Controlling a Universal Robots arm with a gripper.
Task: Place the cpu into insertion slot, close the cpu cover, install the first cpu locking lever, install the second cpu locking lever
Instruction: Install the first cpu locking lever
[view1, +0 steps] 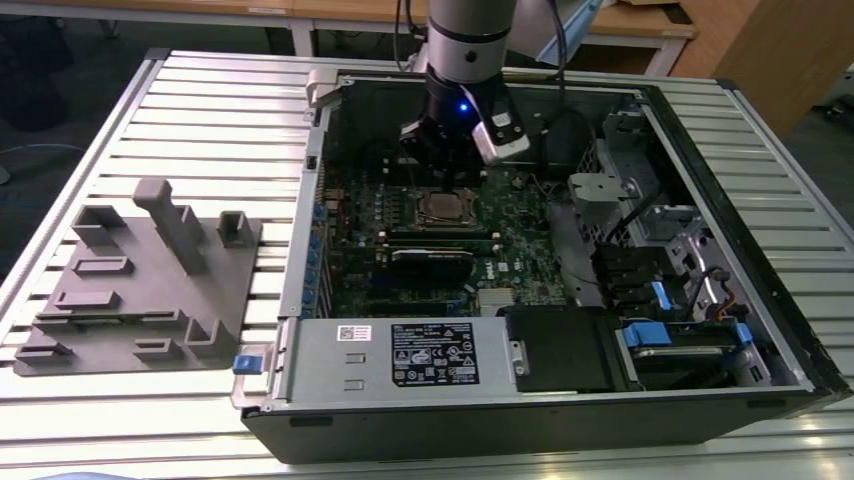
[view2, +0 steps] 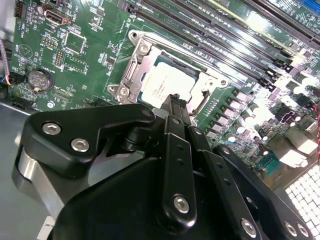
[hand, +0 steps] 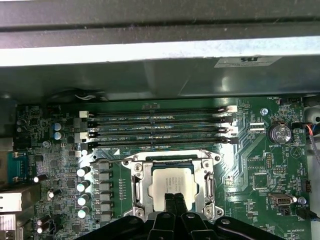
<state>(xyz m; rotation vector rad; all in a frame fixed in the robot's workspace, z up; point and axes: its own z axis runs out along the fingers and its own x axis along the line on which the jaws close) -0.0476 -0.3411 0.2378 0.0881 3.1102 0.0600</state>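
A: Starting from the black two-finger metal gripper (view1: 451, 187) (view2: 174, 101) (hand: 175, 201): wide or narrow?
B: Narrow as can be, fingertips (hand: 170, 202) pressed together, gripping nothing. Hangs in the upper middle of the exterior view, reaching down into the open black computer case (view1: 534, 435)
A: And right under it?
B: Poised over the small flat square cpu with the dull grey metal top (view1: 442, 208) (view2: 162, 85) (hand: 172, 181). Tips over one edge of it in both wrist views. Touching or just clear, cannot tell
A: Seated already?
B: Yes, lying flat in the small square insertion slot (hand: 172, 166), framed by the thin silvery metal cpu cover (view2: 131, 70) (hand: 137, 185). Folded down flat, grey top showing through the square window
A: Further out?
B: Ringed by green circuit board (hand: 260, 150). Just beside the slot, four long narrow black memory slots (hand: 160, 131), lying parallel. Also a round silver coin battery (view2: 39, 79) (hand: 280, 134) on the board, well apart from the cpu
A: Outside the case?
B: Resting on a slatted silver metal table (view1: 227, 90). On the exterior view's left, a grey plastic fixture block (view1: 147, 290) with upright pegs and shallow pockets, well apart from the gripper. Along the lower edge of the case, a silver metal box (view1: 334, 372) and blue plastic tabs (view1: 643, 333)
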